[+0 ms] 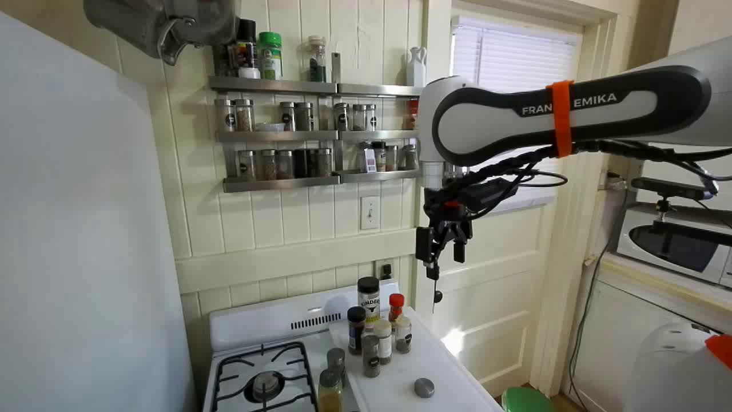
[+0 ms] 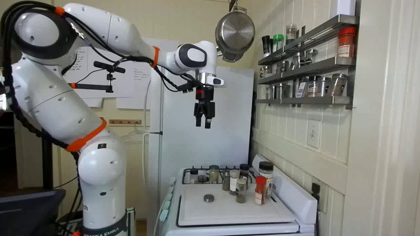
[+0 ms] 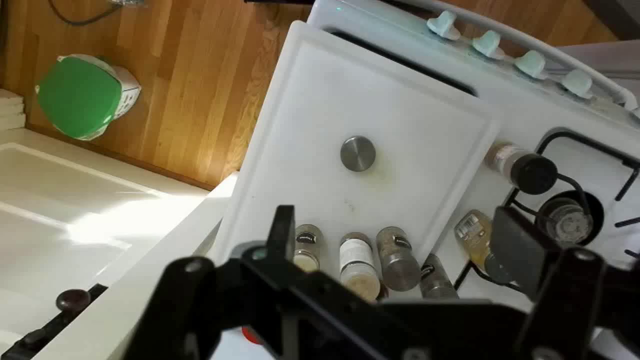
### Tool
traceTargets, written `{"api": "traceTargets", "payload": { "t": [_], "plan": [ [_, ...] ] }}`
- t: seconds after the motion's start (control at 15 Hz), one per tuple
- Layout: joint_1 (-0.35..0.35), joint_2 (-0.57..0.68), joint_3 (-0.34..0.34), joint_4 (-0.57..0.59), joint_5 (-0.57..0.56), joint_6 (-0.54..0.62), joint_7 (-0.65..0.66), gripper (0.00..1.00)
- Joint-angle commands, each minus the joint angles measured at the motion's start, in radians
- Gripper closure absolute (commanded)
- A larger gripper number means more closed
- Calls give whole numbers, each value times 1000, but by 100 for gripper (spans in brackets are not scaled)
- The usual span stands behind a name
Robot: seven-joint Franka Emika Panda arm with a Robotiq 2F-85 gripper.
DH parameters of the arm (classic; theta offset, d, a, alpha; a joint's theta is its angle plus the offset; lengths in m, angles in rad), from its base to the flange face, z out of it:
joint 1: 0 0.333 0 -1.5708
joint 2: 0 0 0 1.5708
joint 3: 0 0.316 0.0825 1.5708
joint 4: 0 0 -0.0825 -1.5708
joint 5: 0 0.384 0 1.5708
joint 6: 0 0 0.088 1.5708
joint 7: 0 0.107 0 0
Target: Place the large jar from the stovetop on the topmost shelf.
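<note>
Black fingers (image 3: 522,252) stand wide apart on the Robotiq gripper (image 1: 446,266) — only air between them. In an exterior view, the large black-lidded KINDER jar (image 1: 370,301) stands at its 8 o'clock, at the back of the stovetop (image 1: 320,344) — the topmost shelf (image 1: 274,86) between 10 and 11.

Wrist view down onto stovetop (image 3: 532,111)

Pan (image 1: 137,17) cropped above, stovetop (image 1: 321,346) below, in an exterior view
</note>
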Motion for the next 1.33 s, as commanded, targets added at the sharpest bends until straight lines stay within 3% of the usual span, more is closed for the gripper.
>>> {"api": "traceTargets", "payload": {
  "t": [0.0,0.8,1.07,1.27],
  "plan": [
    [5,2,-4,3,-2,-3,3,0],
    [5,2,-4,3,-2,-3,3,0],
    [-42,38,1,19,-86,88,58,0],
    [-65,67,-27,1,-121,247,60,0]
  ]
}}
